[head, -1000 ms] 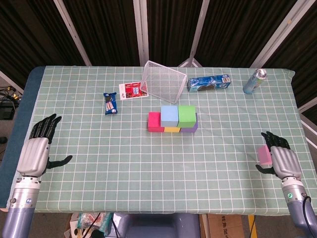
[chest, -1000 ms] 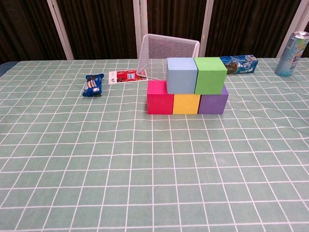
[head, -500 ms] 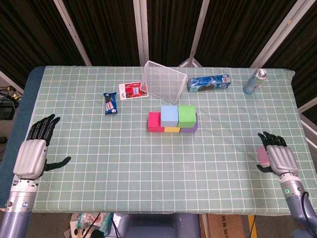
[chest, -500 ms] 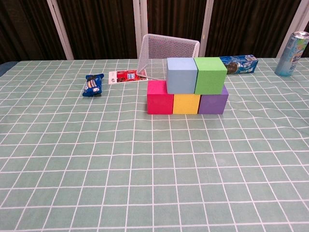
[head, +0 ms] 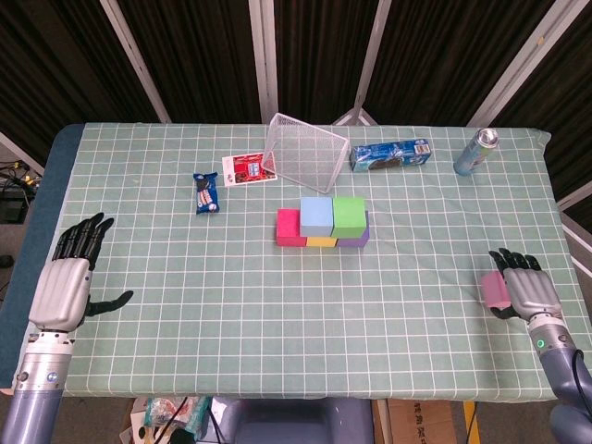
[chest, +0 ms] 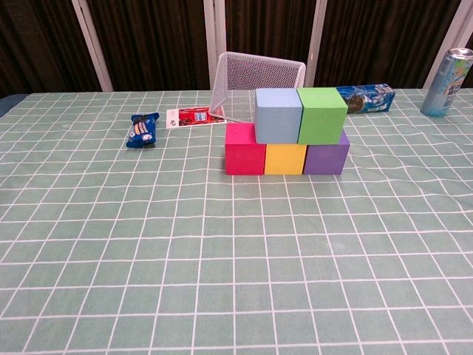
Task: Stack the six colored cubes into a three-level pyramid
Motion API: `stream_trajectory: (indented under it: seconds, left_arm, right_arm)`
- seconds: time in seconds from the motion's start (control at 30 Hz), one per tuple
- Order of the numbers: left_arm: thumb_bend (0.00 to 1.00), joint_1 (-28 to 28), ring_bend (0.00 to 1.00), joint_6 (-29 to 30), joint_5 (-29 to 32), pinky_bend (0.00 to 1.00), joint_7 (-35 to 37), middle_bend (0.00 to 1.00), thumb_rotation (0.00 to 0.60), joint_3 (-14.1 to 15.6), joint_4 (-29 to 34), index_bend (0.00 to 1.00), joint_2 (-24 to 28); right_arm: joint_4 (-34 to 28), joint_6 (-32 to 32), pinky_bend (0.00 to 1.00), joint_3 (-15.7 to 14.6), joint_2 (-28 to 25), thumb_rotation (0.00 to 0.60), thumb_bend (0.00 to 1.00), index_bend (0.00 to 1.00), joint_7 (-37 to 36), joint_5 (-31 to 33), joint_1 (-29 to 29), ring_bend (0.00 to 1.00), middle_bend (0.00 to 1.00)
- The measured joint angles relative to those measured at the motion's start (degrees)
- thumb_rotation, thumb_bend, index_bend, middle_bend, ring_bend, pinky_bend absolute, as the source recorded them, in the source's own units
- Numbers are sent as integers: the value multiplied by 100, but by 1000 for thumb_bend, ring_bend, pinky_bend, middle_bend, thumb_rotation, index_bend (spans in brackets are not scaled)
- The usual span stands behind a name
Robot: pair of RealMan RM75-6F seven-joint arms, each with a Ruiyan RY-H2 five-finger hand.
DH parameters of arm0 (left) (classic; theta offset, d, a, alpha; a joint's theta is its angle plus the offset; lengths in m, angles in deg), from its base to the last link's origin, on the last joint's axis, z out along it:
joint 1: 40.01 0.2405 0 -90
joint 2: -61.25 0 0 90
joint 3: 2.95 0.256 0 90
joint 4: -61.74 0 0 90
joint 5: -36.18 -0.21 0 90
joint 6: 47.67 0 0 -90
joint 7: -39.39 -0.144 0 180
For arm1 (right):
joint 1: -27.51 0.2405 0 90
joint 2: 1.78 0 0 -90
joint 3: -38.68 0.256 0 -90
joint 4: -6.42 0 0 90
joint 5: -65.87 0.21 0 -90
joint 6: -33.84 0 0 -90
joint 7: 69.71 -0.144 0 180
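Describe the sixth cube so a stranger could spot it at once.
Start at the cube stack mid-table, then look far toward the table's right front edge. There the right hand holds the pink cube, the only cube away from the stack.

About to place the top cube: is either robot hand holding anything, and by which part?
The right robot hand holds the pink cube, fingers wrapped around its sides. The left robot hand holds nothing.

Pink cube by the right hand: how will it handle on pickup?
The pink cube looks like matte foam: probably light, slightly squashy, easy to grip. Flat faces mean it shouldn't roll. The right hand partly hides it, so contact is unclear.
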State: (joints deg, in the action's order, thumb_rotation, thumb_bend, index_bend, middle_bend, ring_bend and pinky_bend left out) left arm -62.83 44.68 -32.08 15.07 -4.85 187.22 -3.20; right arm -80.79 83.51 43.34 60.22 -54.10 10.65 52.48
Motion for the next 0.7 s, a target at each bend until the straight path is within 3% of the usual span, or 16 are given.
stream_trajectory:
  seconds: [0.3, 0.47, 0.7]
  left_arm:
    - [132, 78, 0, -101, 43, 0, -9, 0, 600, -134, -28, 0, 24]
    - [132, 122, 0, -141, 20, 0, -33, 0, 600, -184, -15, 0, 24]
    - [132, 160, 0, -207, 5, 0, -46, 0, 600, -230, -12, 0, 14]
  right_arm:
    - [622, -313, 0, -82, 224, 600, 236, 0, 106, 349, 126, 0, 10]
    - [998, -416, 0, -133, 419, 600, 236, 14, 88, 404, 141, 66, 212]
    - [1302, -376, 0, -174, 628, 600, 236, 175, 46, 302, 124, 304, 453]
